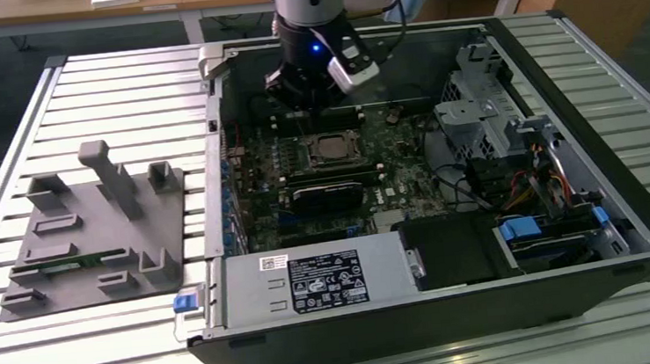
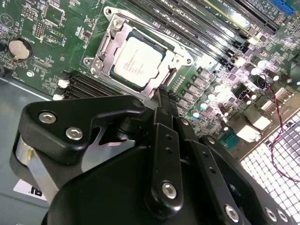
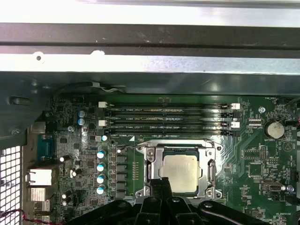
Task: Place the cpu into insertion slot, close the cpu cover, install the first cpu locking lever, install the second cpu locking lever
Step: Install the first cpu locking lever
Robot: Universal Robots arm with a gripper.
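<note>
Since the cpu (image 3: 180, 172) lies flat inside the insertion slot (image 2: 99, 64), placement reads as done. Its pale metal top shows through the window of the cpu cover (image 2: 177, 60). The cover is down and frames the chip on all sides, so it is probably closed. Lever state: cannot judge from these angles.

Tool (image 2: 161, 93): fingers pressed together to one narrow point, nothing between them. In both wrist views that tip sits right at the edge of the cover frame, touching or just beside it; cannot say which. Clenched fingers make a slim probe, which suits working on thin metal at the socket's edge rather than carrying a part.

Arm pose, exterior view: it drops near-vertical into the open computer case (image 1: 610, 210) from the far side, wrist pointing straight down, and the tool (image 1: 316, 112) hangs just on the far side of the cpu (image 1: 325, 151).

Surroundings: memory slots (image 3: 164, 117) run alongside the socket. A grey fixture tray (image 1: 83, 238) rests on the slatted surface (image 1: 116, 85) at the exterior view's left, well apart from the work.
</note>
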